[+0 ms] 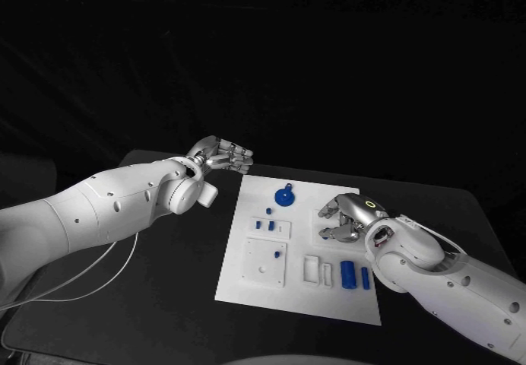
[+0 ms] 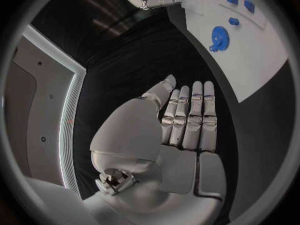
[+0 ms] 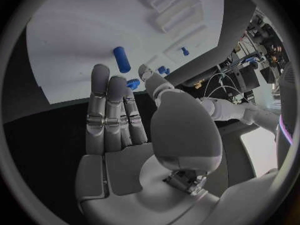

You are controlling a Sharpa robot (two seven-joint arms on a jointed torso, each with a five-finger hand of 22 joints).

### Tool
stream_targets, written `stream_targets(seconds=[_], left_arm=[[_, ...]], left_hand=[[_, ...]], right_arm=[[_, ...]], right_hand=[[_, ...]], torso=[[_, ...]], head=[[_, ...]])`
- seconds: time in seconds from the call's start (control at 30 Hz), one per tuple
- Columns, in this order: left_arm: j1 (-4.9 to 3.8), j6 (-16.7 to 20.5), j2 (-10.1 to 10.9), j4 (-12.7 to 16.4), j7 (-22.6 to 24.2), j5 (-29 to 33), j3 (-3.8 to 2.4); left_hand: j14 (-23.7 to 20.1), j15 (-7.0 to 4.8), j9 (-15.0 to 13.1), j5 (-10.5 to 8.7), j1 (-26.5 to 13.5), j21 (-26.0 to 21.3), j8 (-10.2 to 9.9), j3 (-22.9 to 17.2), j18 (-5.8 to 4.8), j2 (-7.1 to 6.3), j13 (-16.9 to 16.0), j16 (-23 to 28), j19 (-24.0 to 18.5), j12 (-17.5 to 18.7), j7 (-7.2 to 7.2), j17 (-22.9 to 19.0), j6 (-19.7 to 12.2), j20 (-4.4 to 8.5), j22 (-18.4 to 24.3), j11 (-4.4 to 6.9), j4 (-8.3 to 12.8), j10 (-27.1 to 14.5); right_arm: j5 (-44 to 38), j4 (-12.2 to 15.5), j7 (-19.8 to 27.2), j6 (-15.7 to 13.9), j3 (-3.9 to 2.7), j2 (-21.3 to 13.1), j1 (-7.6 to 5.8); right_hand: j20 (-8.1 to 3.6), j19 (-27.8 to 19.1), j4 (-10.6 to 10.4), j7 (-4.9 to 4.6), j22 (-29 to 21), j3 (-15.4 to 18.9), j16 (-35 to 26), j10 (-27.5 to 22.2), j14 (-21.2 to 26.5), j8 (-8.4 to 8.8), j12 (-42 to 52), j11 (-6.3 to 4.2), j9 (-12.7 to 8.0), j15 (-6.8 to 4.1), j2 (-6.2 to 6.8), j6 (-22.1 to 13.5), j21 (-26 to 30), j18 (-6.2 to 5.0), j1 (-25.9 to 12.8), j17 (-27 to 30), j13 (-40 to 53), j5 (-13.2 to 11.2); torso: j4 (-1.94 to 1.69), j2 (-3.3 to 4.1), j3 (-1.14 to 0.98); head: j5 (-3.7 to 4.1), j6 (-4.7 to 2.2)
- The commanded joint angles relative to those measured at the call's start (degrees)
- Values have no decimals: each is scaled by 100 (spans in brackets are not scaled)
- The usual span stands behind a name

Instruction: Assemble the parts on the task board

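The white task board lies in the middle of the black table. On it are a blue gear, several small blue pegs and two blue cylinders near white blocks. My right hand hovers over the board's right side, fingers straight and empty; a blue cylinder lies just past its fingertips. My left hand is off the board's far left corner, fingers held straight together with nothing in them. From there the gear is seen on the board.
A white square plate with holes sits on the board's left part. Black table surrounds the board. A thin cable hangs from my left arm over the table's left side.
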State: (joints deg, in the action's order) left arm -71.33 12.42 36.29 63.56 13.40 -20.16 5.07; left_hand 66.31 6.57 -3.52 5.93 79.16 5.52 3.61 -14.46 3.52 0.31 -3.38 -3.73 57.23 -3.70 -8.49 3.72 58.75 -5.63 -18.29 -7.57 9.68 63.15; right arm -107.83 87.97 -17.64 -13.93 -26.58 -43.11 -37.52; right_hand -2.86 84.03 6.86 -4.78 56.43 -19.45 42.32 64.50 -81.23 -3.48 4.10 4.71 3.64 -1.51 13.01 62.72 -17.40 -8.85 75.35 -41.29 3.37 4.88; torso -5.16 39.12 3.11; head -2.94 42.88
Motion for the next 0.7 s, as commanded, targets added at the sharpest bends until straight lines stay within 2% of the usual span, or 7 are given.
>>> stream_targets(seconds=[0.03,0.13,0.27,0.37,0.47,0.57,0.7], left_arm=[[4,-81,-5,13,71,26,-5],[9,-83,4,22,66,61,-5],[11,-84,15,35,62,83,-5],[12,-73,21,40,48,95,-5],[13,-66,18,40,39,108,-5],[14,-67,14,38,30,121,-5],[14,-67,11,24,26,132,-5]], left_hand=[[2,5,-9,-25,-29,10,12,20,25,15,6,20,-24,17,-6,5,35,15,-8,-7,-25,14],[3,4,-8,-25,-30,7,11,21,25,14,6,20,-21,17,-6,5,34,15,-7,-7,-25,14],[3,4,-8,-25,-30,7,11,21,25,14,6,20,-21,17,-6,5,34,15,-7,-7,-25,14],[3,4,-8,-25,-30,7,11,21,25,14,6,20,-21,17,-6,5,34,15,-7,-7,-25,14],[0,6,-8,-23,-36,-1,10,22,25,16,6,21,-16,18,-9,4,25,15,-6,-9,-28,10],[0,6,-8,-23,-36,-1,10,22,25,16,6,21,-16,18,-9,4,25,15,-6,-9,-28,10],[1,6,-8,-22,-46,-5,10,23,25,20,6,21,-13,17,-10,5,19,13,-4,-10,-38,7]], right_arm=[[-83,-47,-59,486,-4,18,6],[-131,-102,-90,567,-4,50,23],[-186,-150,-121,627,-5,84,55],[-214,-167,-130,654,-5,100,71],[-237,-174,-137,659,-5,109,78],[-259,-157,-143,630,-5,121,84],[-288,-128,-150,574,-5,131,88]], right_hand=[[54,199,-8,-23,-8,16,10,-40,11,-11,-5,16,-1,31,-20,-15,31,-114,48,2,6,-14],[52,205,-6,-25,-10,-10,18,-27,9,-9,-1,13,-2,28,-32,-2,25,-116,61,-3,5,-13],[33,202,32,-55,-3,-270,27,103,5,-9,-7,-13,-2,6,-53,32,-11,-109,40,-7,3,-67],[11,185,140,-87,43,-911,32,175,17,-6,-33,-16,-3,-11,11,66,-51,-94,-13,-19,0,-178],[-10,176,193,-102,109,-1305,46,314,22,-9,-43,-46,-1,-28,30,134,-86,-76,-95,-44,1,-206],[-36,189,152,-123,143,-1506,66,558,0,-22,-28,-105,6,-61,-82,223,-114,-69,-118,-61,9,-207],[-108,207,159,-72,223,-1719,115,951,-43,-41,-24,-222,22,-143,-200,530,-198,-28,-90,-106,12,-211]], torso=[[-5,1,3],[-10,5,0],[-8,3,-2],[-2,3,-3],[0,0,-2],[2,3,-6],[3,0,-8]], head=[[14,-3],[1,8],[-8,28],[-6,37],[-10,36],[-26,43],[-26,42]])
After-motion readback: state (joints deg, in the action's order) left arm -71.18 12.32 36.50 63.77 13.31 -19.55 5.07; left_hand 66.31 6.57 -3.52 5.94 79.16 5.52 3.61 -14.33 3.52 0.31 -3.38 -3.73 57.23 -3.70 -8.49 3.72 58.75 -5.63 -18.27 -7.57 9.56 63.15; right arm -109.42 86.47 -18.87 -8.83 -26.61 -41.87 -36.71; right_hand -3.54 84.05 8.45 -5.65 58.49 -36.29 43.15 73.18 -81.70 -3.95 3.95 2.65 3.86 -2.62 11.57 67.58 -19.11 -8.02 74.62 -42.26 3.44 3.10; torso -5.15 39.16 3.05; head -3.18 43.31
